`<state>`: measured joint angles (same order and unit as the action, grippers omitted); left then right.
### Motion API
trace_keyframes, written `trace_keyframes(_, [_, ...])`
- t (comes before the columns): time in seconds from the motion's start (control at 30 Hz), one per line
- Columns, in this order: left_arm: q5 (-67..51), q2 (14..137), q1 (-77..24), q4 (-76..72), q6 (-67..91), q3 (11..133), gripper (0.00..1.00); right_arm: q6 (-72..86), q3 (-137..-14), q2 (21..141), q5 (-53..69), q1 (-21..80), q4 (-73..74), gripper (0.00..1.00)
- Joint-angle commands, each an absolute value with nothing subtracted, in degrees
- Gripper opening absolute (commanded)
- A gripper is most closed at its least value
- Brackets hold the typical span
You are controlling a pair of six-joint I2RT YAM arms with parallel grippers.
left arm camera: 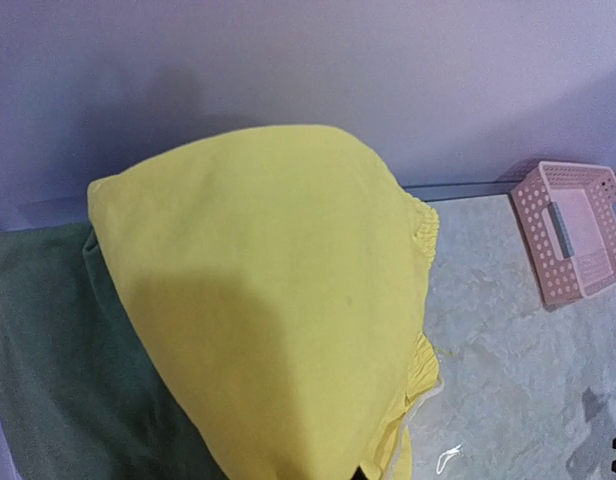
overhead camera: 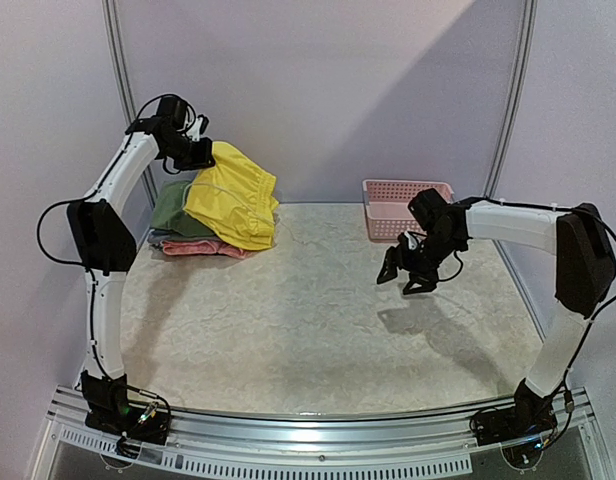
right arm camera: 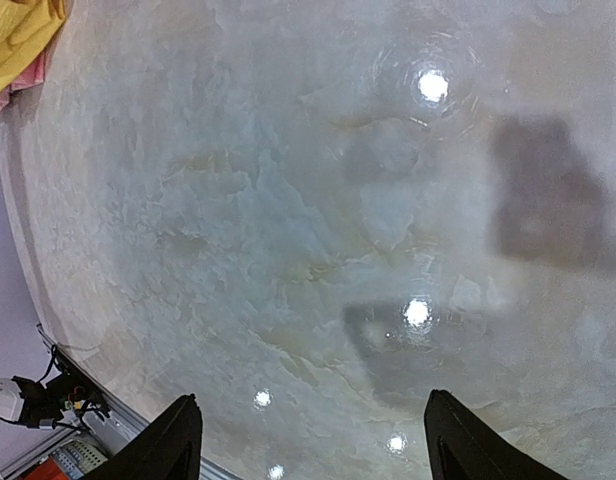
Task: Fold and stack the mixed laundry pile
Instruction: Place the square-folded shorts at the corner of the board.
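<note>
Presently, the left gripper [overhead camera: 193, 152] is clamped tight on the yellow shorts [overhead camera: 233, 195]. They hang well left of the pink basket [overhead camera: 398, 200], long axis running down from the pincer onto the olive-green shirt [overhead camera: 171, 208]. The right gripper [overhead camera: 403, 283], just before the basket, stands wide and empty, the farther arm.

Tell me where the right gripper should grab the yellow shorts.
Probably the gathered waistband edge of the yellow shorts, coming from the right across the table. That edge faces the open right gripper, while the left gripper holds the far corner.
</note>
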<state>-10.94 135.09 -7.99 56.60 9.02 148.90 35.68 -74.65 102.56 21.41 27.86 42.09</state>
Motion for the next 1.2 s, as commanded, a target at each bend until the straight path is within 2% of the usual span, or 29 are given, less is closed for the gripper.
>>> trace_keyframes(0.0, [-11.1,130.1,-5.7,53.9,10.9,150.3,0.0,34.7,-77.2,104.9,21.4,28.5,43.2,0.78])
trace_keyframes(0.53, [-23.4,126.0,-6.5,48.3,18.4,149.0,0.0,33.6,-82.1,109.2,22.2,28.6,44.2,0.78])
trace_keyframes(0.83, [-21.2,123.5,-7.1,50.6,18.0,146.8,0.0,33.0,-81.5,108.4,21.4,28.5,44.8,0.78])
trace_keyframes(1.17, [-20.1,125.5,-2.1,52.6,12.4,144.3,0.0,33.0,-81.5,108.7,21.6,28.7,45.1,0.78])
